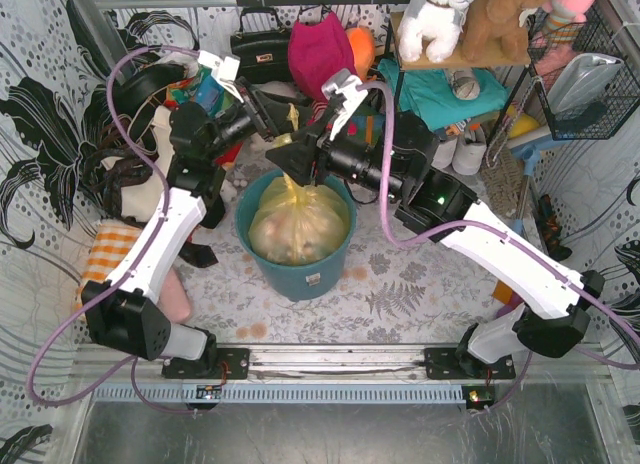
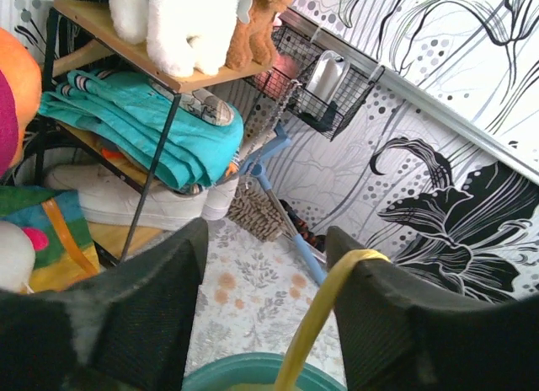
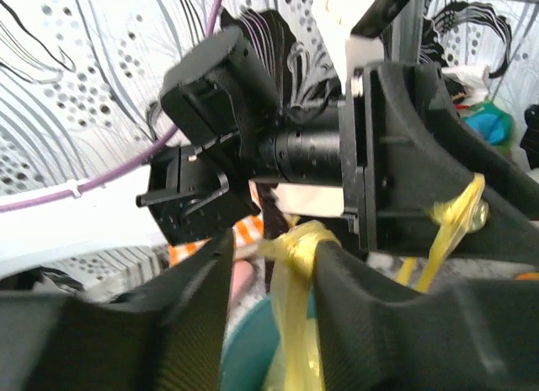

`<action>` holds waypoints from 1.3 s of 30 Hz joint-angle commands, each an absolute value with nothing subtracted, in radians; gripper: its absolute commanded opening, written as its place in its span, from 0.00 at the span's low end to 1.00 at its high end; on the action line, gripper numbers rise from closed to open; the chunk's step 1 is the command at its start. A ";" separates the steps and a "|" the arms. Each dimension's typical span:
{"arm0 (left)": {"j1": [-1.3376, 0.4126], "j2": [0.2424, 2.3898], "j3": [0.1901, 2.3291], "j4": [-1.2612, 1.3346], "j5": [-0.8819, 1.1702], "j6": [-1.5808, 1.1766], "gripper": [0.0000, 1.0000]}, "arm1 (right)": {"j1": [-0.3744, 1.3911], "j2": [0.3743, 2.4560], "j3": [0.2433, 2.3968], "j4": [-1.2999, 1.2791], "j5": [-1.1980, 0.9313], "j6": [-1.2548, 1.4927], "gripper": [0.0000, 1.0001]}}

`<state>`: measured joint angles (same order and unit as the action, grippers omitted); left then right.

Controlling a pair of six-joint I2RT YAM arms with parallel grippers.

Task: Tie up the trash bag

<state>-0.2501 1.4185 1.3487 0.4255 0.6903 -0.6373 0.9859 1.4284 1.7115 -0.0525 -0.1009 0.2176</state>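
Note:
The trash bag (image 1: 298, 229), thin yellow plastic with pale contents, sits inside a teal bin (image 1: 300, 274) at the table's middle. Its twisted neck rises towards both grippers, which meet just above the bin. My left gripper (image 1: 275, 119) is open. In the left wrist view (image 2: 268, 232) a yellow strand of the bag (image 2: 316, 319) hangs over the right finger (image 2: 396, 307), not pinched. My right gripper (image 1: 297, 156) is open too (image 3: 271, 243). A knotted yellow bunch of the bag (image 3: 296, 243) rests against its right finger (image 3: 370, 315), with a gap to the left finger.
A shelf with stuffed toys (image 1: 470, 24) and teal cloth stands at the back right, beside a wire basket (image 1: 585, 84). Behind the bin lie a black handbag (image 1: 262, 44) and a pink bag (image 1: 320, 46). An orange-striped cloth (image 1: 110, 249) is at the left.

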 commanded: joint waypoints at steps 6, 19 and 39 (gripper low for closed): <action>-0.249 1.328 1.464 0.087 0.647 -0.457 0.84 | 0.985 1.449 1.981 -0.303 -0.148 0.242 0.63; -0.207 1.181 1.507 -0.383 0.447 -0.189 0.98 | 0.937 1.421 2.120 -0.806 0.344 0.186 0.82; -0.199 1.093 1.571 -0.732 0.320 -0.024 0.98 | 0.683 1.303 1.866 -0.792 0.323 0.239 0.82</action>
<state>-0.2062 1.1877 1.5856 -0.8421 0.4541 -0.0010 0.7689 1.3392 1.9255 -0.8078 0.3145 0.2058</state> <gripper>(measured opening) 0.986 0.826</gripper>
